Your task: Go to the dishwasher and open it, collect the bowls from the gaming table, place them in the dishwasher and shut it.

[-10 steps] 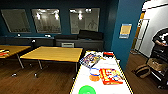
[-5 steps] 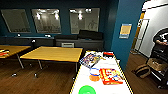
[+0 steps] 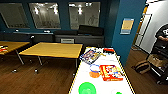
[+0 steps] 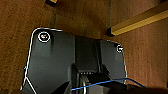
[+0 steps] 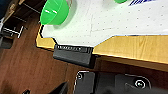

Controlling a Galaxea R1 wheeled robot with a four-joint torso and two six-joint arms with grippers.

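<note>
Slightly nearer now, gaming table [image 3: 105, 82] with wide green bowl [image 3: 87, 88], orange bowl [image 3: 94, 74]; jaws' state indiscernible.

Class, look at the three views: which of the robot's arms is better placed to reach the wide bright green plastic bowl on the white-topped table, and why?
Probably the right arm. Its wrist view shows the wide bright green plastic bowl on the white-topped table near its corner. The left wrist view shows brown wooden floor and a yellow-wood table leg.

Room dim; ceiling lamps reflect as bright glare in the dark windows [image 3: 45, 15]. White table [image 3: 105, 85] top overexposed, washing out detail. Head view soft and blurred throughout. My wrist views: grainy, dark floor [image 4: 15, 37], little shadow detail.
</note>
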